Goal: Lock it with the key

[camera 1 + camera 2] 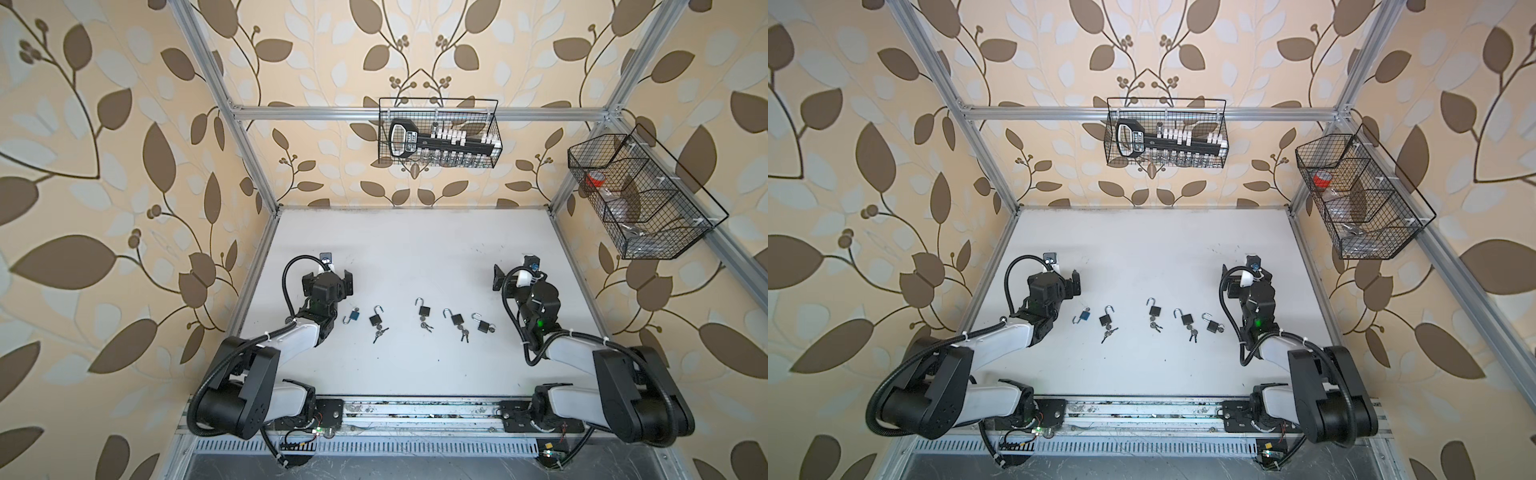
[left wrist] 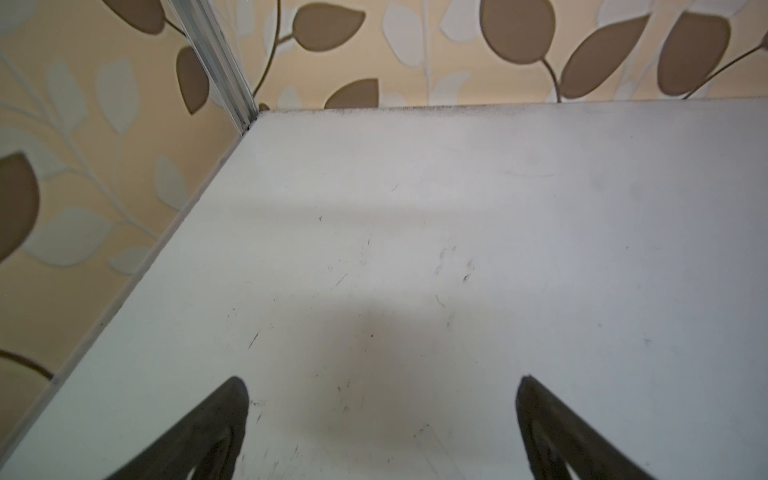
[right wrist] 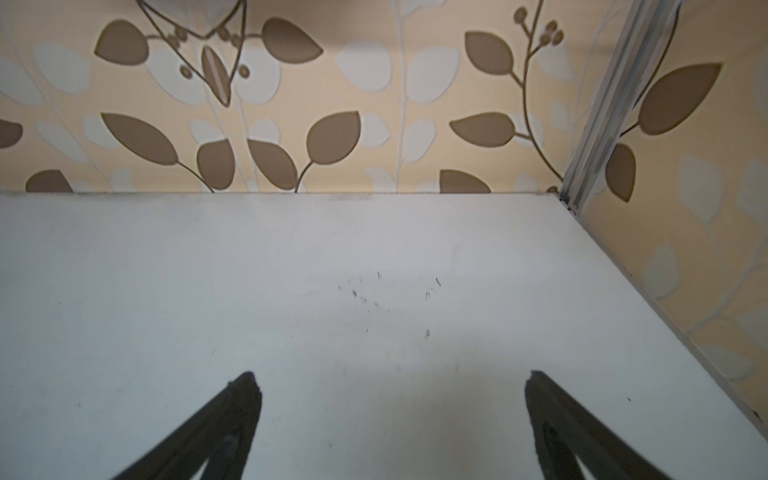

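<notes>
Five padlocks are laid in a row across the middle of the white counter (image 1: 395, 249), running from 9 o'clock to 3 o'clock in both top views. At the 9 o'clock end the blue padlock (image 1: 354, 316) is found, its shackle swung out toward 8 o'clock. Four black ones follow: the second padlock (image 1: 376, 320), the middle padlock (image 1: 424, 310), the fourth padlock (image 1: 457, 319) and the end padlock (image 1: 483, 326). Their shackles are seen raised and unlatched. A bunch of keys (image 1: 380, 333) is seen at 6 o'clock of the second padlock, touching its body. Like bunches lie at 6 o'clock of the middle and fourth ones. Whether any key is seated in its keyhole cannot be told.

The left gripper (image 2: 381, 384) is held above the counter at 10 o'clock of the blue padlock, released, with its jaws spread wide and nothing between them. The right gripper (image 3: 391, 375) is held at 1 o'clock of the end padlock, likewise released and empty. Only bare counter is shown beneath each in the wrist views, and both are kept apart from the padlocks.
</notes>
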Robot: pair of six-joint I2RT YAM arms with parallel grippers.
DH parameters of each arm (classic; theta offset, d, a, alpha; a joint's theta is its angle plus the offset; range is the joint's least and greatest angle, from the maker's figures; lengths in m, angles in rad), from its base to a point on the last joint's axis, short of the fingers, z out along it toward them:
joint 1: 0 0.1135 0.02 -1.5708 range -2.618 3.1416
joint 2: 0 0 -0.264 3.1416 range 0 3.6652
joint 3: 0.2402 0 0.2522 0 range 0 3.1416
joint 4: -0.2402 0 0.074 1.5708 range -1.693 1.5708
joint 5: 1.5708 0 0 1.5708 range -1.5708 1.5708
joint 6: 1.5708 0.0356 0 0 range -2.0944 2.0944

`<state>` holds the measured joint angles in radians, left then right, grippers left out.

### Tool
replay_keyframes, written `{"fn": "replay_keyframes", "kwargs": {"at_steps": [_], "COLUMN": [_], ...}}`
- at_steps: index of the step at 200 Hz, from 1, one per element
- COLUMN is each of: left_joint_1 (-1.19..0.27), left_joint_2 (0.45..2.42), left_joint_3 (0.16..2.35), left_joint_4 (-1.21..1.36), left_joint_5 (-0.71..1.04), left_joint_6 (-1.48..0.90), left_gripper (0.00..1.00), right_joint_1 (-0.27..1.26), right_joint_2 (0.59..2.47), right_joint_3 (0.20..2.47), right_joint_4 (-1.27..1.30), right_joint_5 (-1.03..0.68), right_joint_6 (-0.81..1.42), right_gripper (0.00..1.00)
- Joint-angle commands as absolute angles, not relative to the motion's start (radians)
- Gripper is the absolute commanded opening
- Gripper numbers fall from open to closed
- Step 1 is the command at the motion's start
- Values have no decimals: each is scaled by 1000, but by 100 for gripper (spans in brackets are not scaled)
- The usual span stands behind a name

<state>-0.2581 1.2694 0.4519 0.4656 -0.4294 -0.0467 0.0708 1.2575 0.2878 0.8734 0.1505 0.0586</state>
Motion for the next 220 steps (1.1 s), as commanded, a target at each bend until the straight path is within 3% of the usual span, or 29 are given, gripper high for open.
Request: {"fn": "replay_keyframes", "kwargs": {"at_steps": [1,25,55,84,129,182,220], "left_joint_1": [-275,-275,-275,-271,-296,-666,-900], "left_joint_2": [1179,1120,1098,1103,1110,1241,1380], "left_joint_3": [550,621,669,746,792,961,1067], "left_joint_4": [213,-31,-207,-520,-605,-593,-575], "left_joint_5": [-556,-565,-472,-524,-357,-326,-328], "left_joint_6": [-198,-425,-584,-871,-790,-681,-701], "left_gripper": [99,99,99,99,99,99,99], "right_joint_1": [73,71,70,61,115,132,218], "right_joint_2": [1188,1157,1118,1097,1078,1081,1213], "right_joint_3": [368,483,535,585,629,668,784], "right_joint_4": [630,343,208,38,-192,-356,-524], "right_joint_5": [307,422,286,170,-49,-262,-201], "right_joint_6": [204,425,533,657,649,516,402], "right_gripper": [100,100,100,100,100,100,96]}}
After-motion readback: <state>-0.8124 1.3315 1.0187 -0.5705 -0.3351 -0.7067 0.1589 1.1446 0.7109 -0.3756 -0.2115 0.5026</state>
